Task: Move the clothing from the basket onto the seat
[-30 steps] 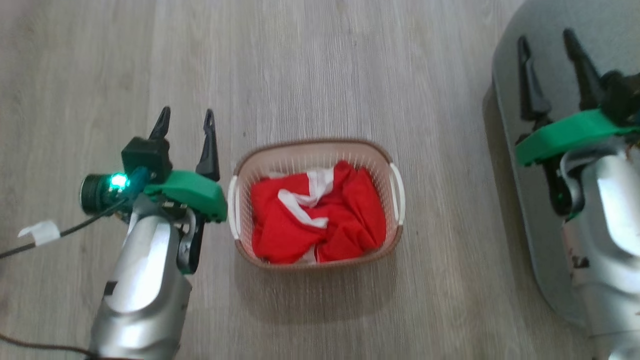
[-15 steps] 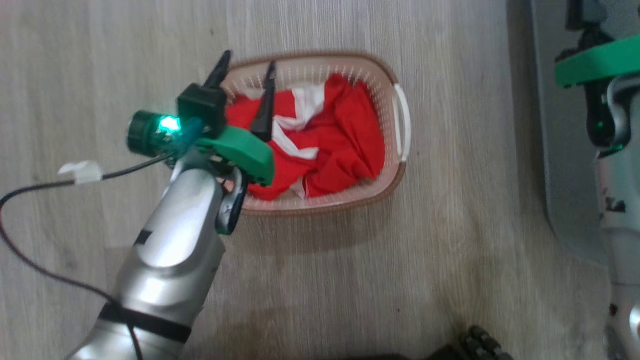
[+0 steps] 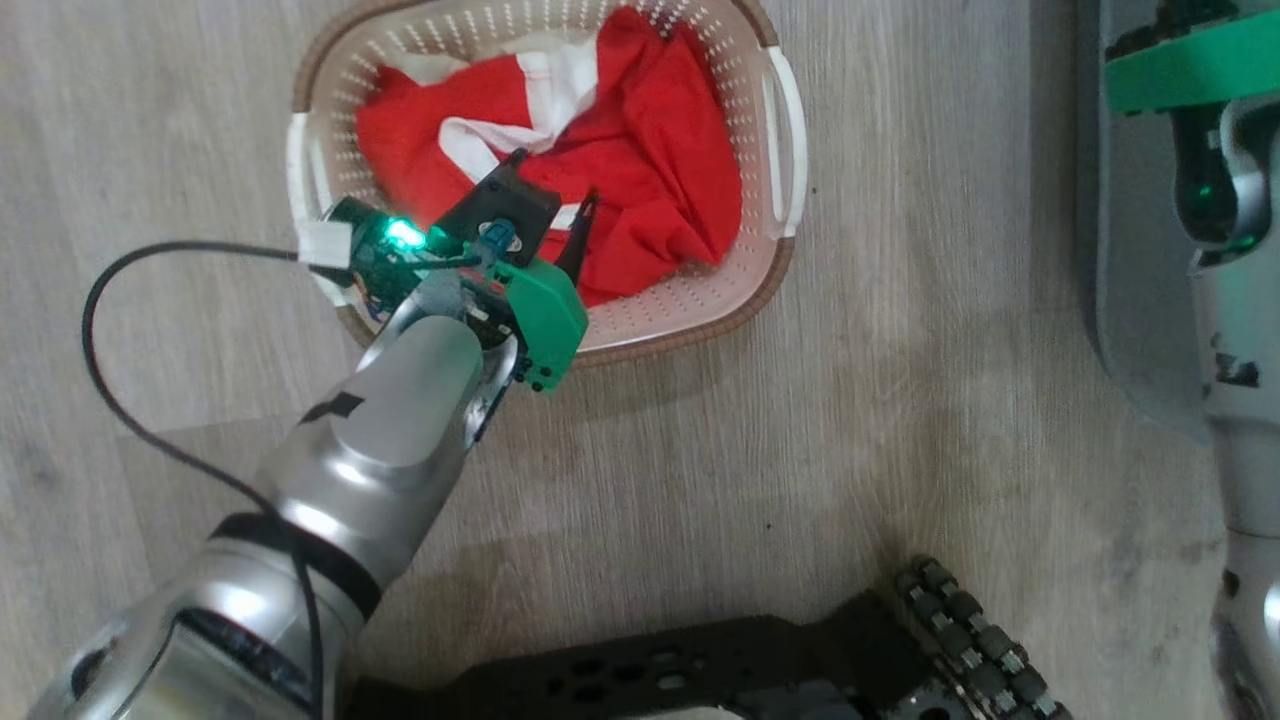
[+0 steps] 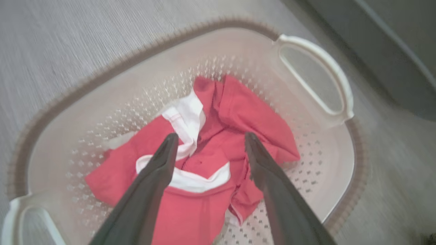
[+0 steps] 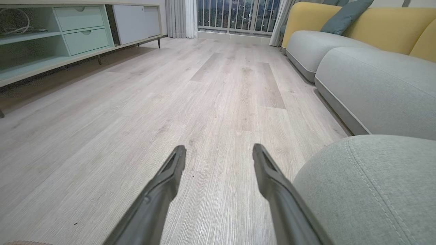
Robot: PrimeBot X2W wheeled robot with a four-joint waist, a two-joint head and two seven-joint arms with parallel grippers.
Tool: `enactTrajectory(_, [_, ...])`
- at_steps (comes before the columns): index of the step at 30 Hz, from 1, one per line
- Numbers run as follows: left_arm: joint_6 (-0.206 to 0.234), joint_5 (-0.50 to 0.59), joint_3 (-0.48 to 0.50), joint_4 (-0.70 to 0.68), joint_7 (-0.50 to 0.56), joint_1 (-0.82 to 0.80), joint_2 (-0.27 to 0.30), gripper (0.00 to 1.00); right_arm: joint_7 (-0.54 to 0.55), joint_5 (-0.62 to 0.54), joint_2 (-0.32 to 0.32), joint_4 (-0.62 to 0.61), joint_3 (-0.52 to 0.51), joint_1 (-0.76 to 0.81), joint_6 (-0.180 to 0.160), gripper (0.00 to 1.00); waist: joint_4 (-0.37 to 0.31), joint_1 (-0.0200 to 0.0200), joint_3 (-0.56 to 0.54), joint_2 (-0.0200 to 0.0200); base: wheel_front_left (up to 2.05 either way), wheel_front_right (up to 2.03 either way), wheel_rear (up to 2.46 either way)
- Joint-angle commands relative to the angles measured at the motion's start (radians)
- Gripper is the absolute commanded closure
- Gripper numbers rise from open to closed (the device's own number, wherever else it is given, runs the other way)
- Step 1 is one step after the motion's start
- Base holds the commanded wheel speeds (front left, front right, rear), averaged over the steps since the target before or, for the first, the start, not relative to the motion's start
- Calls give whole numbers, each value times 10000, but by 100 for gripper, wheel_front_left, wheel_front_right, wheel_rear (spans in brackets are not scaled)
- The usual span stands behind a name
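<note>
The basket [image 3: 700,290] stands on the wood floor, cream and perforated with a brown rim, and holds the crumpled red clothing [image 3: 660,150] with its white trim. My left gripper [image 3: 553,177] hangs over the basket, open, fingers pointing down at the fabric. In the left wrist view the left gripper [image 4: 211,136] is well above the clothing [image 4: 252,115], gripping nothing, not yet inside the basket [image 4: 102,78]. The grey-green seat [image 3: 1135,280] runs along the right edge, under my right arm's green mount [image 3: 1190,60]. My right gripper [image 5: 218,149] is open and empty beside the seat [image 5: 368,190].
My own dark base [image 3: 700,660] and a wheel [image 3: 960,620] sit at the bottom edge. A black cable [image 3: 100,330] loops off the left arm. Further grey and yellow sofa sections [image 5: 374,85] line the right; a low pale-green cabinet [image 5: 68,34] runs along the left.
The head camera has tilted down and the picture has shifted. My left gripper went from beside the basket's left handle to above the clothing, still open. The right arm stays by the seat.
</note>
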Motion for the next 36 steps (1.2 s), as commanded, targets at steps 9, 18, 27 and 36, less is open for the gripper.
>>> enactTrajectory(9, [366, -240, -2084, 1554, 1531, -1250, 156, 0, -61, 141, -63, -748, 214, -68, -2, 0, -462, -1, 845, 0, 0, 0, 0])
enactTrajectory(18, [644, 223, -3215, 2476, 2314, -2183, 156, 0, -61, 250, 172, -1182, 81, -19, -2, 0, -1060, -1, 1498, 0, 0, 0, 0])
enactTrajectory(27, [801, 1298, -4352, 3167, 3526, -2976, 156, 0, -61, 347, 516, -1598, -94, 135, -2, 0, -1422, -1, 2070, 0, 0, 0, 0])
enactTrajectory(36, [946, 1515, -4417, 3423, 4203, -2878, 163, 100, -61, 414, 735, -1628, -209, 192, -2, 0, -1357, -1, 1932, 0, 0, 0, 0])
